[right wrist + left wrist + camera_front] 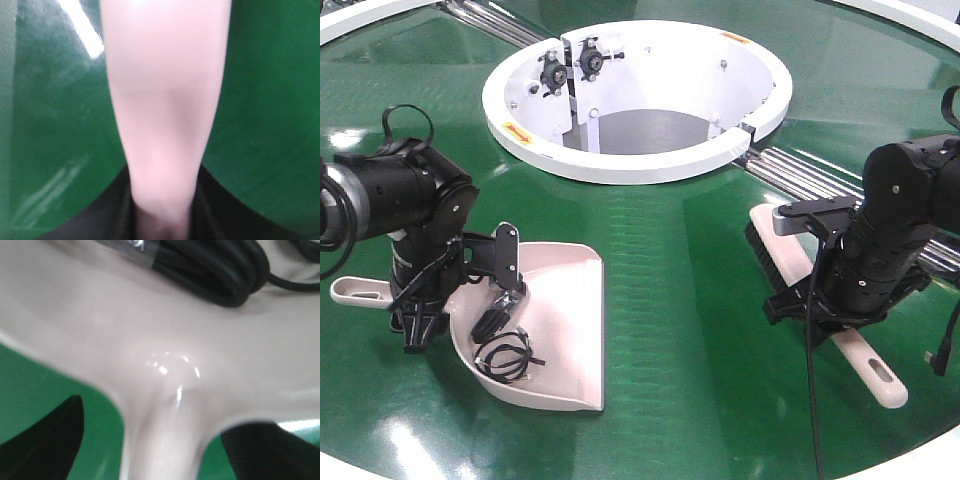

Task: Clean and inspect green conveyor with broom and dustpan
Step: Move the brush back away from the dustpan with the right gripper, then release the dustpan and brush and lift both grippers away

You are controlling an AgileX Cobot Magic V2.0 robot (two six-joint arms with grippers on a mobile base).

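Right pincer [825, 318] clamps slim pale pink broom [865, 365], dark bristles underneath.

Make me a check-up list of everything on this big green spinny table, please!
Surface: green conveyor glossy, reflecting lights.
Job's things: dustpan flat on belt, left; broom on belt, right.
Clutter: coiled black cord inside dustpan.
Tools: left tool open, astride dustpan handle; right tool shut on broom handle.
Cables: black lead hangs from right arm.
Surroundings: white ring housing; chrome rollers.
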